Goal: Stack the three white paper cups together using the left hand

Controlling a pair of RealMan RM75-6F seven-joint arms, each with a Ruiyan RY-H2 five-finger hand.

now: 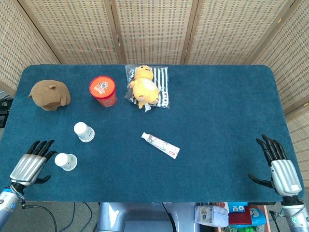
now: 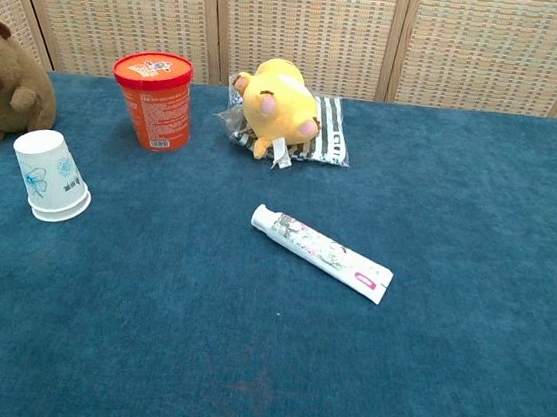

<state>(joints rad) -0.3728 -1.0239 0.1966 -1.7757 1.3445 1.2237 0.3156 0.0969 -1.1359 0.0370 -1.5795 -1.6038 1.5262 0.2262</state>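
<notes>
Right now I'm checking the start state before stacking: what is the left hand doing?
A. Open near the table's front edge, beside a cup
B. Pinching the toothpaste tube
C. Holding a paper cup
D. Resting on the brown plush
A: the left hand has its fingers spread and holds nothing, just left of the near paper cup.
</notes>
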